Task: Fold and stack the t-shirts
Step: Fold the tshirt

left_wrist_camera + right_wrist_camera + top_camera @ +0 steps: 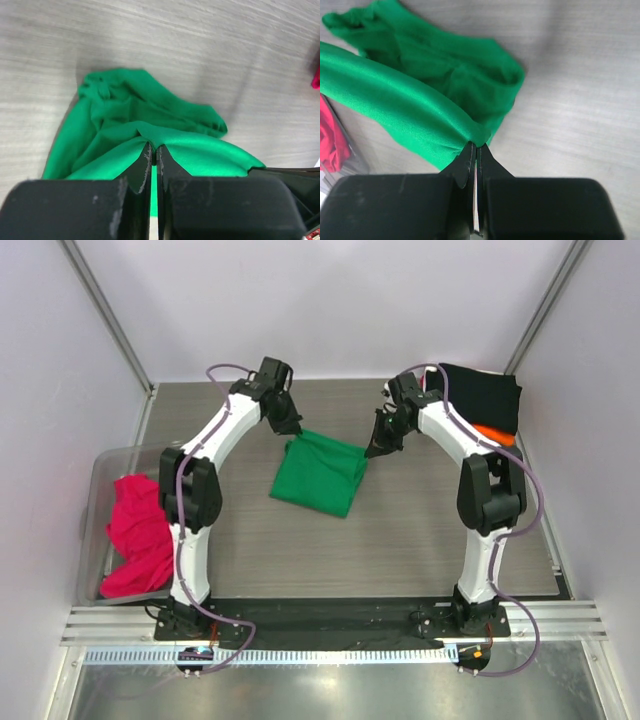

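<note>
The bright green t-shirt (320,472) lies bunched on the grey table, its far edge lifted. My left gripper (293,430) is shut on its far left corner; the left wrist view shows the cloth (150,125) pinched at my gripper (153,146). My right gripper (377,450) is shut on its far right corner; the right wrist view shows the cloth (420,95) pinched at my gripper (476,145). The magenta-pink t-shirt (138,537) lies crumpled in a clear bin. A folded black shirt (482,397) rests on an orange one (495,433) at the far right. The red-patterned shirt is barely visible.
The clear plastic bin (100,475) stands at the table's left edge. Pale walls and metal posts enclose the table on three sides. A metal rail (330,620) runs along the near edge by the arm bases.
</note>
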Controlling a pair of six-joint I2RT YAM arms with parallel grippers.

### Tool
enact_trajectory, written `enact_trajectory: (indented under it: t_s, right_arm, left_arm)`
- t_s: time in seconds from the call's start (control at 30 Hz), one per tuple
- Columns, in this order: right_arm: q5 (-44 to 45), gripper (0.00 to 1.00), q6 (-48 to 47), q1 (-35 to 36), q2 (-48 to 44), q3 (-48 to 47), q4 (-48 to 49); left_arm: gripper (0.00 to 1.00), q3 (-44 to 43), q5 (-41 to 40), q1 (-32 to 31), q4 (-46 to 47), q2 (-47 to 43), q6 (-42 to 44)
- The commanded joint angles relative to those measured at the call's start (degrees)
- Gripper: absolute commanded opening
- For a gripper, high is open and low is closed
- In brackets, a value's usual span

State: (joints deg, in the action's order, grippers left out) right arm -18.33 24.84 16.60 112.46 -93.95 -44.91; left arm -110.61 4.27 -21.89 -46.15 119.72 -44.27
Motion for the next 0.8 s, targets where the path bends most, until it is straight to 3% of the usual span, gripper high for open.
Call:
enact_trajectory:
  t_s: [0.0,0.13,0.2,0.27,0.3,0.33,0.4,0.43,0.57,0.77]
  right_arm:
    - [-1.18,0.01,-2.16,-0.87,3.36,-5.09,-2.29]
    - [-1.27,0.01,-2.87,-1.22,7.67,-10.0,-3.35]
    - [-1.01,0.14,-3.22,-1.66,10.74,-12.38,-4.92]
    - [-1.01,0.29,-4.18,-2.1,12.77,-16.77,-7.11]
    - [-0.31,0.46,-4.53,-2.36,14.0,-18.53,-8.17]
    - [0.48,0.56,-4.8,-2.62,14.27,-21.77,-9.22]
    - [1.8,0.71,-5.24,-2.8,13.93,-24.51,-11.87]
    - [2.85,0.73,-5.07,-2.63,12.18,-25.31,-12.13]
    - [1.46,0.78,-3.4,0.0,4.8,-19.88,-10.39]
    - [-7.58,0.76,5.38,7.82,-3.82,-0.56,6.36]
  left_arm:
    - [0.01,-4.96,1.0,1.5,-1.13,2.88,1.82]
    - [0.02,-7.16,1.97,2.03,-1.4,6.57,1.91]
    - [0.03,-8.39,2.06,2.46,-1.49,7.89,1.99]
    - [0.17,-10.06,2.58,2.81,-2.62,9.21,2.43]
    - [0.2,-13.55,2.84,3.51,-3.93,10.95,2.61]
    - [0.23,-15.67,2.93,3.78,-5.6,11.67,2.87]
    - [0.43,-20.58,2.76,4.05,-9.21,12.03,4.53]
    - [0.51,-21.31,2.76,4.05,-10.0,11.42,5.15]
    - [0.56,-16.42,2.15,3.52,-10.54,4.14,6.39]
    - [0.53,9.59,8.1,1.5,4.19,-11.32,2.35]
